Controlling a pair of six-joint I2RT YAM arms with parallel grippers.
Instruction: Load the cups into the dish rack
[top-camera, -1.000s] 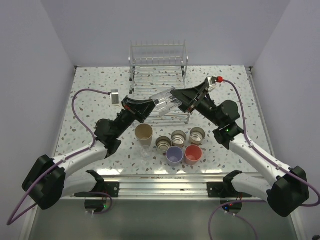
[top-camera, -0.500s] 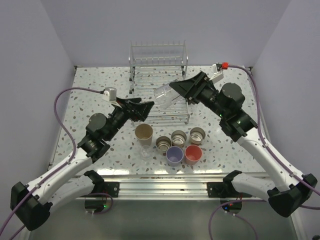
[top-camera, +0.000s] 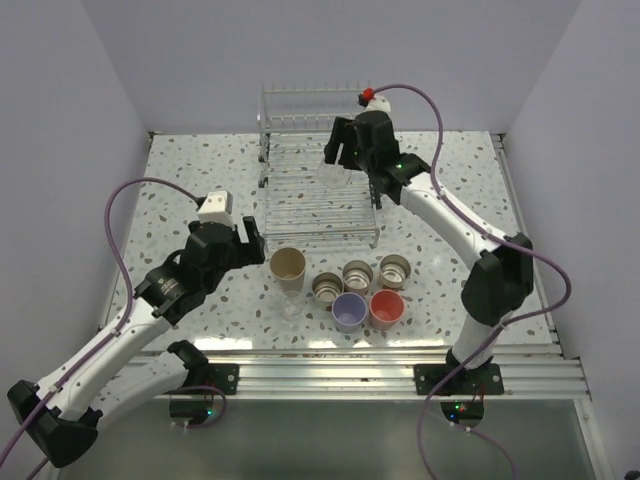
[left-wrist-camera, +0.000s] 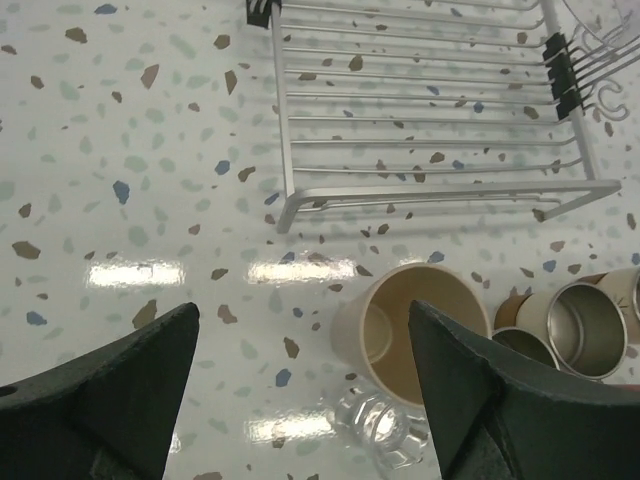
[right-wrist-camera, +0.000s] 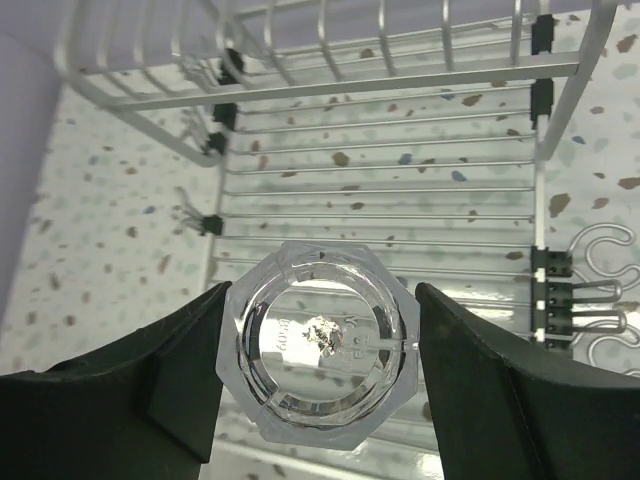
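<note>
Top external view: a second ago both arms met over the front of the rack with a clear cup between them. The left arm has since let go and pulled back to the left side of the table. The right arm has swung to the rack's back right corner, stretched over the wires. The left jaws stand wide and empty, pointing mostly sideways near the beige cup. The right wrist view shows the clear cup, base toward the camera, clamped between the right jaws above the rack floor. The left wrist view shows a second clear cup on the table just beside the beige one.
</note>
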